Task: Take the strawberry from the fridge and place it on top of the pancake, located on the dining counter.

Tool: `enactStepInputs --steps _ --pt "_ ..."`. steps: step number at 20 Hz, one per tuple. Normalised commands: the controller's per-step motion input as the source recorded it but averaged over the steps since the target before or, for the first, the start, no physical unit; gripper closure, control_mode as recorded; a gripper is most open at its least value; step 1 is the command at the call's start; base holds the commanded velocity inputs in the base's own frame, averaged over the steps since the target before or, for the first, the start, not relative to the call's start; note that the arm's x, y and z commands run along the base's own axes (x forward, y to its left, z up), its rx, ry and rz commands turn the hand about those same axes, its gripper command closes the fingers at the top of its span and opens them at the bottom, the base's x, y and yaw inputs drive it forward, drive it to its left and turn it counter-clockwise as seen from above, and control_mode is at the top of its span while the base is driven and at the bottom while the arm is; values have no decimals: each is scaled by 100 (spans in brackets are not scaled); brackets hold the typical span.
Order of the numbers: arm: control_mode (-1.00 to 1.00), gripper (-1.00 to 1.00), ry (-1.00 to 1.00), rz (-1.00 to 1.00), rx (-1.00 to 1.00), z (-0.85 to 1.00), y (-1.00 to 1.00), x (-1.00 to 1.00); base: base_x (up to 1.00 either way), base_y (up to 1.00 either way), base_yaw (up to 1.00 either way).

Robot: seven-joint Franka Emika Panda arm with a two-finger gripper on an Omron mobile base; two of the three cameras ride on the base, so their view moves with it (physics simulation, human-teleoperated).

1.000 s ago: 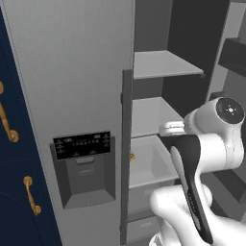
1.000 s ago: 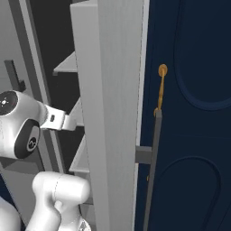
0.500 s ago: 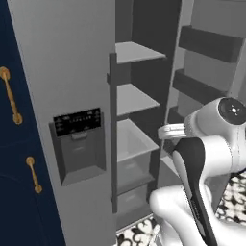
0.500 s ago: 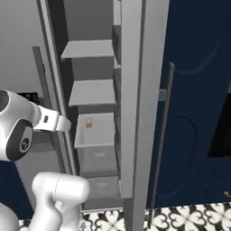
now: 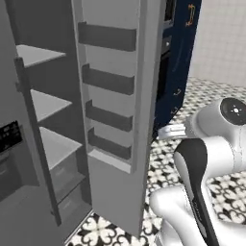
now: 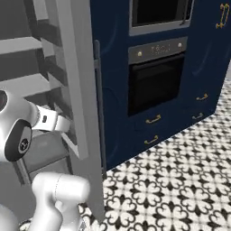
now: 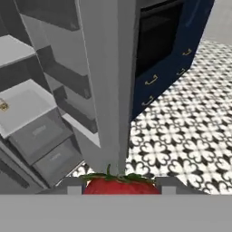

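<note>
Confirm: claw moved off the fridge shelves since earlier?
Yes. The claw, holding the strawberry, swung right from the fridge shelves, past its open door.

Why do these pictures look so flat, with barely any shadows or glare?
Left base view: the fridge is evenly grey, soft-edged, without glare. Right base view: the oven glass is dark, no reflections. Hand view: the strawberry in the hand is cut off at the bottom, slightly blurred.
</note>
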Motion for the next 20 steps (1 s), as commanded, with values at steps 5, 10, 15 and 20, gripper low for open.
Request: enactStepInputs --steps 5,10,15,20 --pt "100 100 0 0 0 0 0 0 0 -30 -92" --pt "100 100 0 0 0 0 0 0 0 -90 -69" --pt "100 100 0 0 0 0 0 0 29 -100 -44" --pt "100 100 0 0 0 0 0 0 96 -100 -23"
